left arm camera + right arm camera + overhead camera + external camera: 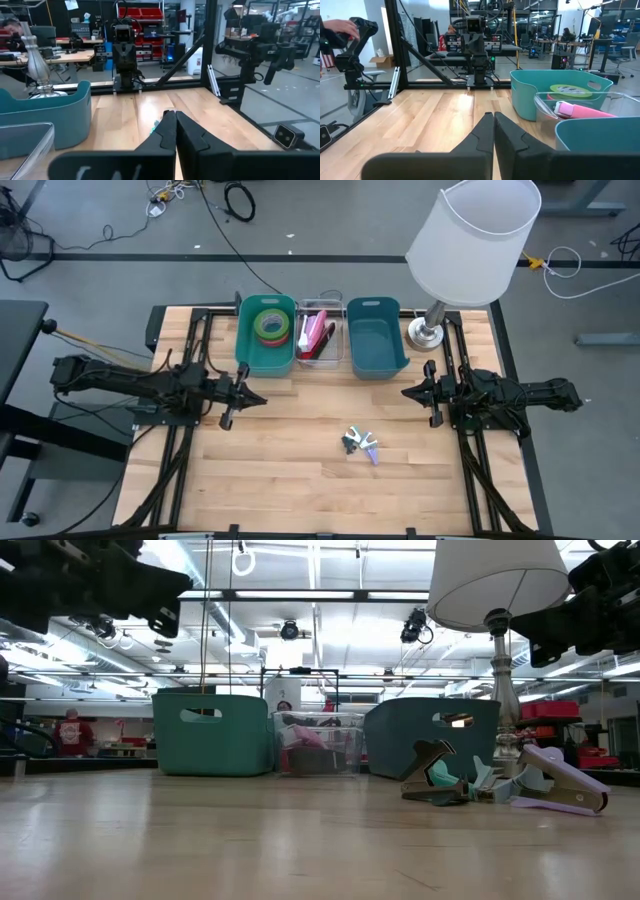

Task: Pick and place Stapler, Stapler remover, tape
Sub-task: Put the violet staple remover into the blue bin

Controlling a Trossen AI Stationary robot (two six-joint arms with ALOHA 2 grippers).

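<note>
Right pincer (406, 392) up-right of staple removers (361, 444)

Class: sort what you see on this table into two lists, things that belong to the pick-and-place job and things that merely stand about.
Job: tape rolls in the green bin; pink stapler in the clear tray; staple removers on the table; empty blue bin.

Standing about: lamp.

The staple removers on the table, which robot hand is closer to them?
Right. The right gripper sits just up-right of the staple removers; the left gripper waits farther off, up-left.
</note>
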